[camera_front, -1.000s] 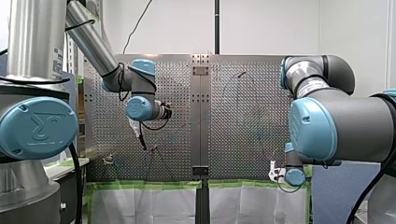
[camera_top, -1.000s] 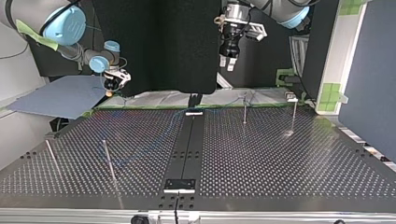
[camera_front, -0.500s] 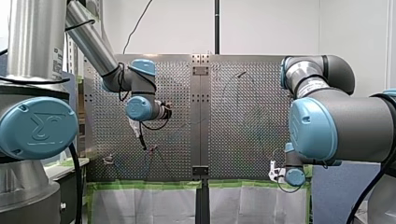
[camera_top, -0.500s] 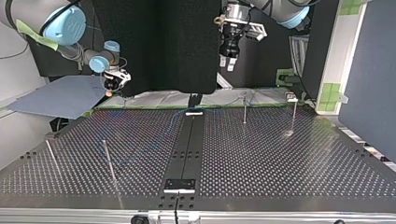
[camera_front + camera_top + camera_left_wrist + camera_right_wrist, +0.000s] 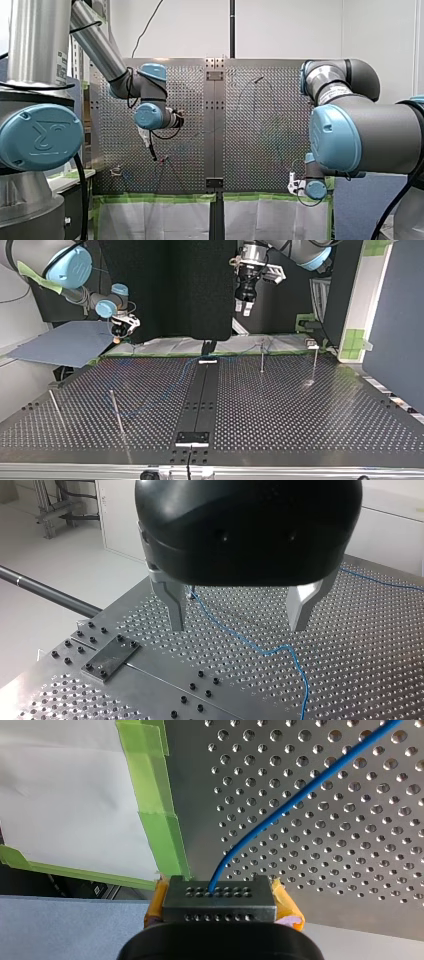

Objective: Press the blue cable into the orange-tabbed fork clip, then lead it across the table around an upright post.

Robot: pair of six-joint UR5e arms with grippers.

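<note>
Nothing is shifting since a second ago: both arms are keeping their places over the perforated table [image 5: 300,410].
From the front camera my right arm [image 5: 350,135] is filling the 3 o'clock side, and my left arm [image 5: 100,47] is reaching in from 10 o'clock. Seen from across the table, my left gripper [image 5: 244,309] is hanging at 12 o'clock, well above the far edge, its metal fingers [image 5: 176,615] standing spread with nothing between them. My right gripper [image 5: 119,335] is sitting at 10 o'clock, just off the far corner, its yellow pads [image 5: 287,906] pinching the blue cable [image 5: 300,795]. The cable is running from that pinch out over the holes, and a stretch of it is lying on the plate beneath my left gripper. Thin upright posts [image 5: 261,359] are standing at 1 o'clock and 8 o'clock.
</note>
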